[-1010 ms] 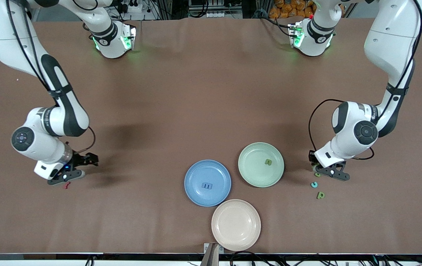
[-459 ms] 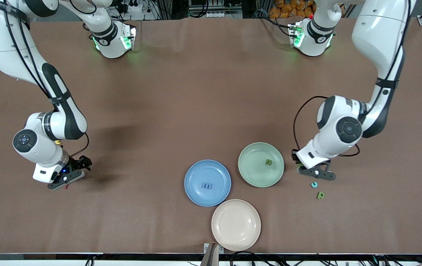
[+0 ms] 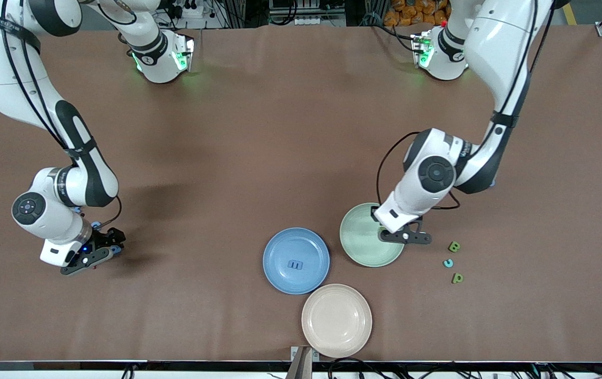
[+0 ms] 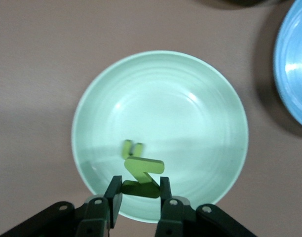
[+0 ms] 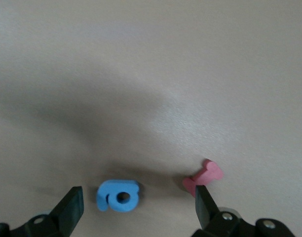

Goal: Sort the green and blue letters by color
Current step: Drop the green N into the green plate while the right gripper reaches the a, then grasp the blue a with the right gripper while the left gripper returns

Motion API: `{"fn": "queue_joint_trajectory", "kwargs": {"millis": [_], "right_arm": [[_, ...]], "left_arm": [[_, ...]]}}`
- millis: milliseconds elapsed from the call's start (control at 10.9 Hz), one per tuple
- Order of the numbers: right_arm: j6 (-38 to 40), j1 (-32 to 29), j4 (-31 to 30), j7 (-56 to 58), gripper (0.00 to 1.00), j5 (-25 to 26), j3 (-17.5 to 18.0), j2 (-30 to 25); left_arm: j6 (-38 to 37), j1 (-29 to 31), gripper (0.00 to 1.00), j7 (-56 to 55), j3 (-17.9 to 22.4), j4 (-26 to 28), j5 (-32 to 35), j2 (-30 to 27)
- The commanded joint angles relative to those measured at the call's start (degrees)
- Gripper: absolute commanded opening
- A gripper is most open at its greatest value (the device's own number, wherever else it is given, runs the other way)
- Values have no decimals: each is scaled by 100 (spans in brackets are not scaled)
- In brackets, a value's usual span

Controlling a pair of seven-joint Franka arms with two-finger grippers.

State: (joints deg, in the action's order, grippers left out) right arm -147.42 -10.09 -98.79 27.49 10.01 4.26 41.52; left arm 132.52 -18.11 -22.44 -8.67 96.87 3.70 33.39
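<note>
My left gripper (image 3: 405, 237) hangs over the edge of the green plate (image 3: 358, 245), shut on a green letter (image 4: 143, 176) shaped like a Z. Another green letter (image 4: 132, 148) lies in that plate (image 4: 190, 113). A blue letter (image 3: 295, 265) lies in the blue plate (image 3: 279, 247). Two green letters (image 3: 454, 246) (image 3: 457, 278) and a teal-blue one (image 3: 448, 262) lie on the table toward the left arm's end. My right gripper (image 3: 91, 256) is open, low over the table, with a blue letter (image 5: 119, 196) between its fingers (image 5: 72, 205).
A red squiggly letter (image 5: 204, 177) lies right by one of the right gripper's fingers. A beige plate (image 3: 336, 320) stands nearest the front camera, touching the blue plate. The blue plate's rim (image 4: 294, 74) shows in the left wrist view.
The left arm has carried the green letter from the loose letters to over the green plate, uncovering one green letter. The right gripper has shifted slightly, staying open.
</note>
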Motion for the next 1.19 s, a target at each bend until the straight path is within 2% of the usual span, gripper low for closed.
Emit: {"fn": "queue_joint_trajectory", "kwargs": {"millis": [0, 92, 184, 275, 459, 643, 1101], "right_arm": [[239, -107, 105, 116, 100, -148, 303, 58], [431, -307, 131, 247, 100, -288, 539, 40], [485, -614, 132, 509, 100, -463, 854, 49], [486, -686, 140, 590, 100, -491, 892, 49], [477, -687, 158, 661, 100, -439, 884, 40], [477, -687, 219, 714, 100, -421, 875, 75], [442, -696, 228, 653, 100, -456, 866, 242]], "left_arm": [[-130, -342, 20, -506, 119, -230, -124, 176], [-121, -386, 31, -707, 119, -239, -107, 203], [-121, -395, 73, -675, 119, -230, -72, 203], [-121, -404, 100, -622, 137, -222, 16, 203], [-121, -360, 100, -578, 128, -221, 516, 168], [-130, -142, 100, -281, 102, -204, 535, 107], [-156, 956, 100, 1651, -284, -81, 535, 1]]}}
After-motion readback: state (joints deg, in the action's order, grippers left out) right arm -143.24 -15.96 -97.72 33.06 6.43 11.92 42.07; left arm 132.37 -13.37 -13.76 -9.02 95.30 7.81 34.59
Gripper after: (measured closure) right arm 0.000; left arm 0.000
